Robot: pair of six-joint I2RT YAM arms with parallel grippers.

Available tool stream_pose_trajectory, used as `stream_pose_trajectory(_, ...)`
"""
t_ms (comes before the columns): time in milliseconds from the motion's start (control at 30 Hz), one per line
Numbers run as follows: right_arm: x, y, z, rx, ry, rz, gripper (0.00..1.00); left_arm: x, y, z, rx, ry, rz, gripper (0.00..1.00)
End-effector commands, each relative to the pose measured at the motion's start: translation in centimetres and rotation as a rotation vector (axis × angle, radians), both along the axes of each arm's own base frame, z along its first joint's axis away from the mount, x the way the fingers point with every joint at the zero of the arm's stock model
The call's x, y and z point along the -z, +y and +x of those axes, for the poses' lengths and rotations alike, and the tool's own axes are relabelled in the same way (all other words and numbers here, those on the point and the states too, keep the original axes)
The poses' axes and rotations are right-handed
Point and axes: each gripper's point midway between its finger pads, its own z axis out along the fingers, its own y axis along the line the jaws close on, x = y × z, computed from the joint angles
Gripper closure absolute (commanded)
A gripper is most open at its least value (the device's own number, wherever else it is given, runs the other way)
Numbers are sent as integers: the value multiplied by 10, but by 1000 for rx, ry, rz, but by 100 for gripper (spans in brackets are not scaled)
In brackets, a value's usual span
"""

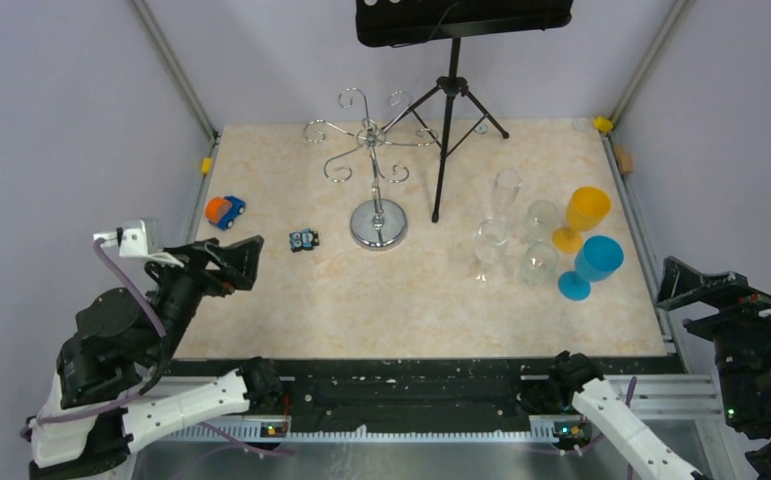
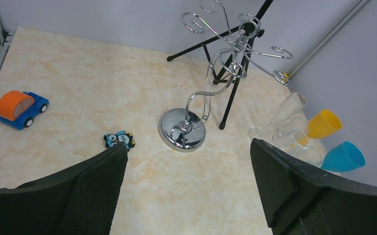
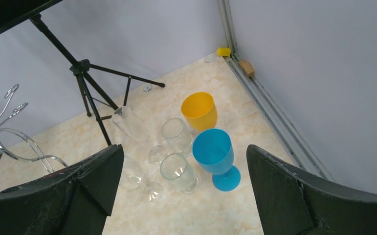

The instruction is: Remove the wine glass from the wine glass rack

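Observation:
The chrome wine glass rack (image 1: 374,175) stands mid-table on its round base; its curled hooks look empty in the top and left wrist views (image 2: 182,129). Several clear wine glasses (image 1: 491,240), a yellow goblet (image 1: 587,209) and a blue goblet (image 1: 597,258) stand upright on the table to its right; they also show in the right wrist view (image 3: 179,171). My left gripper (image 1: 249,262) is open and empty at the near left. My right gripper (image 1: 673,284) is open and empty beyond the table's right edge.
A black tripod stand (image 1: 448,110) stands just right of and behind the rack. An orange and blue toy truck (image 1: 225,211) and a small owl piece (image 1: 304,240) lie at the left. Grey walls and metal rails (image 1: 637,230) enclose the table.

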Motion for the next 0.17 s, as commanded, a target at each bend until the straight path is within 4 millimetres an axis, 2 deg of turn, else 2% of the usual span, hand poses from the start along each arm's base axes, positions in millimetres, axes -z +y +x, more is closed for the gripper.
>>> stream_pose_trajectory(0, -6, -7, -7, 17, -37, 16, 2, 3, 3, 2, -26, 6, 13, 1)
stream_pose_trajectory(133, -6, -6, -4, 18, -47, 27, 1, 3, 3, 3, -32, 1, 29, 1)
